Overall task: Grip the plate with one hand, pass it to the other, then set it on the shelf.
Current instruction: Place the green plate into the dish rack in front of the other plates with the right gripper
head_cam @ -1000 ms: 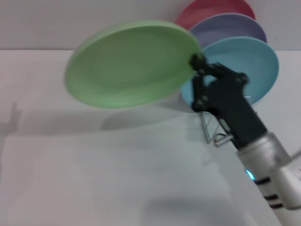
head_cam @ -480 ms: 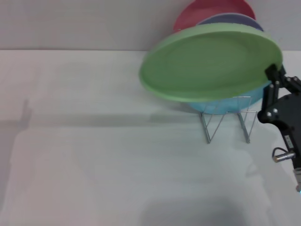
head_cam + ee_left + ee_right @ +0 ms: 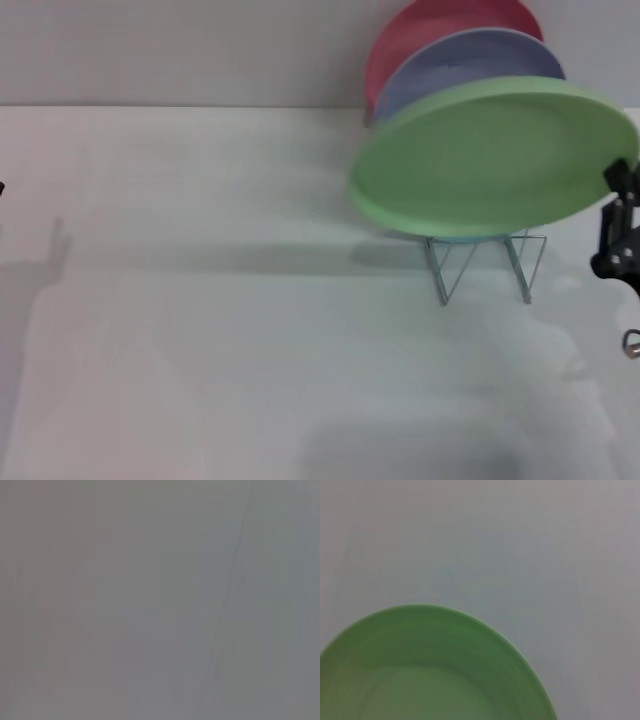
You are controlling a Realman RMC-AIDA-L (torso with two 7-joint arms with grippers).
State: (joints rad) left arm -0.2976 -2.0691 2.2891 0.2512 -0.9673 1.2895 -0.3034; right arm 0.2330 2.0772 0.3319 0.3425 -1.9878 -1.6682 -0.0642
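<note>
The light green plate hangs tilted in the air over the silver wire rack at the back right, and covers the rack's top. My right gripper is shut on the plate's right rim; only its black fingers show at the right edge of the head view. The plate also fills the lower part of the right wrist view. My left arm shows only as a dark sliver at the left edge of the head view. The left wrist view shows only plain grey surface.
A pink plate and a lavender plate stand upright in the rack behind the green plate. The turquoise plate is hidden behind the green one. The white table spreads to the left and front.
My right gripper has carried the green plate from the left-centre to the right, over the rack. The arm has moved mostly out of the head view at the right edge.
</note>
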